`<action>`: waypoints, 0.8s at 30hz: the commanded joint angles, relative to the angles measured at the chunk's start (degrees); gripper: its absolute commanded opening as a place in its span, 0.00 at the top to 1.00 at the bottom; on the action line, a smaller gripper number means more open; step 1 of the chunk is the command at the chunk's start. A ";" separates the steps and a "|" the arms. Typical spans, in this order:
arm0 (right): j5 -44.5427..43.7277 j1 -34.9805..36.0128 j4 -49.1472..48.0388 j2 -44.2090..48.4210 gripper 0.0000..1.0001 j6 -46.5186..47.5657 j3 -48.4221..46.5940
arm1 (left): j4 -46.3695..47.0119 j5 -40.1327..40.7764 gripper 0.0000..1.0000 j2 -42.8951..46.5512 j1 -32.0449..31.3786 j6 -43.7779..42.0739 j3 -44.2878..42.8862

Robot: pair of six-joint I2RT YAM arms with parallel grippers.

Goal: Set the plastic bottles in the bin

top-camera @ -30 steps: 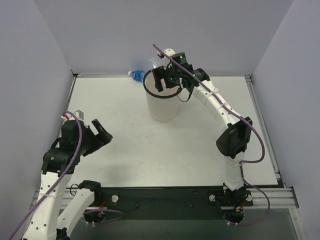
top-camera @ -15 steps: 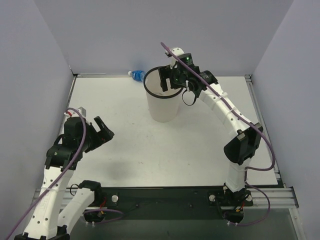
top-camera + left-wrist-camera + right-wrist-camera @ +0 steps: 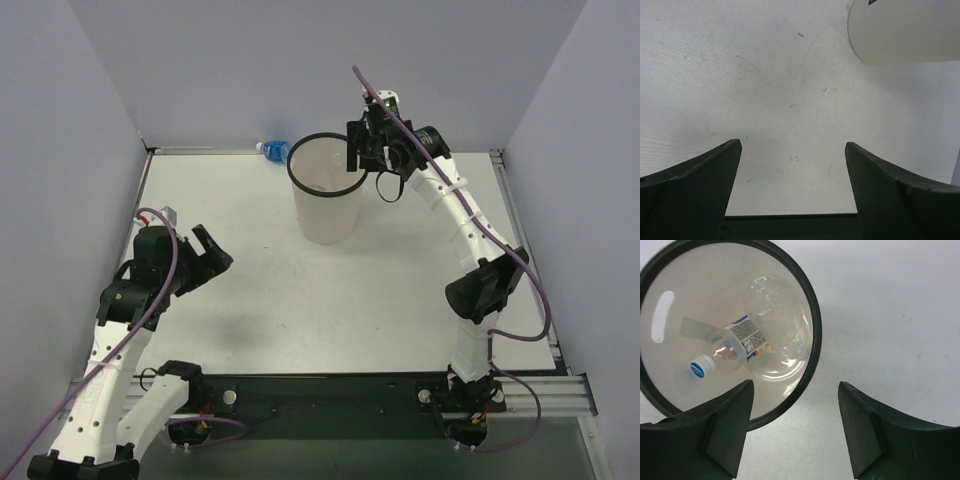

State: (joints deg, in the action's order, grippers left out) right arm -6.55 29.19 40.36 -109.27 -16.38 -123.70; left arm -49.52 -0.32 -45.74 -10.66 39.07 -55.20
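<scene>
The bin (image 3: 325,205) stands at the back middle of the table; its black rim (image 3: 812,315) fills the upper left of the right wrist view. Inside it lie the white-blue-red labelled bottle (image 3: 735,347) and the unlabelled clear bottle (image 3: 772,305). The blue-label bottle (image 3: 273,150) lies on the table against the back wall, left of the bin. My right gripper (image 3: 362,152) is open and empty, high over the bin's right rim; in its wrist view (image 3: 795,405) nothing is between the fingers. My left gripper (image 3: 208,262) is open and empty over the left table, also in its wrist view (image 3: 792,165).
Grey walls close off the back and both sides. The bin's wall (image 3: 905,30) shows at the top right of the left wrist view. A black strip and metal rail (image 3: 540,385) run along the near edge by the arm bases.
The unlabelled bottle has left my right gripper and now lies in the bin. My right gripper has moved right and up off the bin's mouth. My left gripper has shifted slightly right.
</scene>
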 commanded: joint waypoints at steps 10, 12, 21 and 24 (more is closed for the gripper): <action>-5.66 -2.29 7.10 -7.80 0.64 -4.36 -4.98 | 0.13 -0.12 0.04 3.72 0.11 2.06 0.27; -6.63 -2.47 7.10 -6.75 0.71 -3.84 -4.27 | -0.49 -0.12 0.04 4.07 0.11 2.06 0.36; -9.80 -5.90 7.02 -2.35 1.00 -3.04 -2.43 | -0.06 0.58 0.04 5.22 0.20 3.64 2.02; -9.71 -7.30 7.10 -1.12 1.00 -2.87 -1.37 | 0.73 0.32 0.04 4.69 0.20 3.73 2.20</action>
State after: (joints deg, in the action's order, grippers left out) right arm -13.23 24.27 47.03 -116.62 -19.27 -125.75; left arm -50.13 -0.08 -40.82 -10.66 40.80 -53.15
